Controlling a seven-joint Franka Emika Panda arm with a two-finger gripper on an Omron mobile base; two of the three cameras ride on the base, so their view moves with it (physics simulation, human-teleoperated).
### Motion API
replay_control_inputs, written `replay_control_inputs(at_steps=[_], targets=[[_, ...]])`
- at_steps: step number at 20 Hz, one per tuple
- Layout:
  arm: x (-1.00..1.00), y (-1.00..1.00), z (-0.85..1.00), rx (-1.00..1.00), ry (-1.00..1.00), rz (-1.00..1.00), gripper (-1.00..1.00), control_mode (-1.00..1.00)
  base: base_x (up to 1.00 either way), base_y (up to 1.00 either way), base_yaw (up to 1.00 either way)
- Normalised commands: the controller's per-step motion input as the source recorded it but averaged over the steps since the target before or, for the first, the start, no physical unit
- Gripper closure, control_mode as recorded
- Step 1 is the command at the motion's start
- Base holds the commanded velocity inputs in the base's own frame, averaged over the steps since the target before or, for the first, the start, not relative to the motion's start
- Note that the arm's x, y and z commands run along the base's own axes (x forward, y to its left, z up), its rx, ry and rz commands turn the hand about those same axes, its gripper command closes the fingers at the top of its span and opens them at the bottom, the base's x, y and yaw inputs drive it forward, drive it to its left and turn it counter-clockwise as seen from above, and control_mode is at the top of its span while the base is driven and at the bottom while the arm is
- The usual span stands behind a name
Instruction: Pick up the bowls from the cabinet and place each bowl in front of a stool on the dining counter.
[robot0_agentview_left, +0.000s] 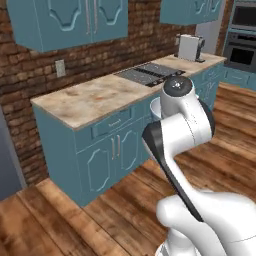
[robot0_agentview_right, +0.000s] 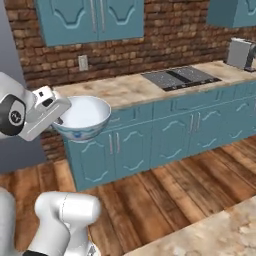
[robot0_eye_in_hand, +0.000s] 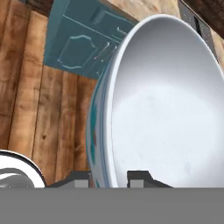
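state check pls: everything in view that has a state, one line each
tool: shut on white bowl's rim
white bowl: held in the air, upright, empty
wall cabinet: doors closed
base cabinets: doors and drawers closed
cooktop: nothing on it

bowl (robot0_agentview_right: 84, 118): 1 | wall cabinets (robot0_agentview_left: 70, 20): 2 | cooktop (robot0_agentview_right: 180, 77): 1 | wall outlet (robot0_agentview_right: 83, 62): 1 | coffee machine: 1

Both base views look forward and down from behind the arm, sharing the stone worktop (robot0_agentview_left: 95, 97) and stove (robot0_agentview_right: 180, 77); the hand view sits close along the jaws.
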Motion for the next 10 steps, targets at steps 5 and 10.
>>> replay_control_inputs(at_steps=[5,10], targets=[[0.0,0.0,0.0,0.0,0.0,0.0,1.0,1.0,0.76,0.06,-0.67],[0.0,0.0,0.0,0.0,0.0,0.0,1.0,1.0,0.21,0.27,-0.4]])
